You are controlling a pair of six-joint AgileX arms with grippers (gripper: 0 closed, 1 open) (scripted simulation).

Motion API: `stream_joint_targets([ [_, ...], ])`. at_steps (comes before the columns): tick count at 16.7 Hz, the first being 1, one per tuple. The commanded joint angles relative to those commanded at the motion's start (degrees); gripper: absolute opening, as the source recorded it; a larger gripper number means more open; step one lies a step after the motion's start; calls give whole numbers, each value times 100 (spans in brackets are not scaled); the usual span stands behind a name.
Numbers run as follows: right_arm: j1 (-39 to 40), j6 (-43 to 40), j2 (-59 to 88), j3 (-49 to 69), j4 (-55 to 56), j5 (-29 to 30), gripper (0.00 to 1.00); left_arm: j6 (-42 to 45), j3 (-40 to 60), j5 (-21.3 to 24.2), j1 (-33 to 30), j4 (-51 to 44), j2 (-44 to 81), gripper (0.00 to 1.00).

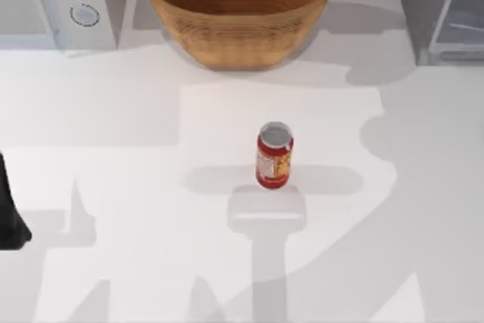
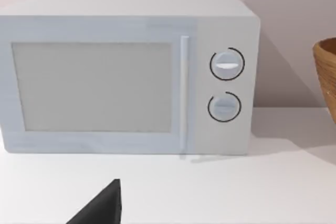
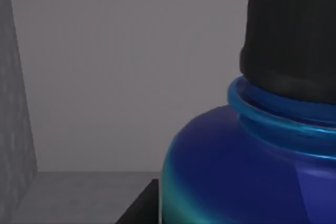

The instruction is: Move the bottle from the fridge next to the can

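Can: the can (image 1: pixel 274 154) stands upright near the middle of the worktop (image 1: pixel 113 149), with bare surface on every side of it.
Fridge: the fridge (image 1: pixel 439 9) sits at the worktop's far right corner, its grey side wall and open front showing.
Bottle: the bottle (image 3: pixel 247 177) appears close up in the right wrist view, dark blue shoulder and black cap (image 3: pixel 291 30) against plain grey walls and a grey floor; judged to be standing inside the fridge, not yet lifted out.
Right arm: its wrist camera sits just beside the bottle, so the arm is judged to be reaching into the fridge. A dark edge at the foot of that view may be part of a finger; whether the claw is open or closed on the bottle cannot be told.
Left arm: parked at the worktop's left edge, a dark part of it (image 1: pixel 11 217) visible from above; its camera faces the microwave (image 2: pixel 126 72). One dark finger tip (image 2: pixel 102 208) shows; open or closed cannot be told.
Other items: wicker basket (image 1: pixel 238 9) at the far edge, centre; microwave at the far left corner.
Progress: early. Approach to the bottle appears made; a secure grasp is unconfirmed.
Outstanding: grip the bottle, withdraw it from the fridge, carry it to the worktop centre, set it upright beside the can, release.
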Motion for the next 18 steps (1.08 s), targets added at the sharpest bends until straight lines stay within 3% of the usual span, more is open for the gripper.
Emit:
stream_joint_targets([
  [10, -396, 13, -1820, -3138, 1182, -445, 0, 0, 0, 0, 0, 0, 0, 100],
  [18, -335, 23, -1950, -3394, 1374, -413, 0, 0, 0, 0, 0, 0, 0, 100],
])
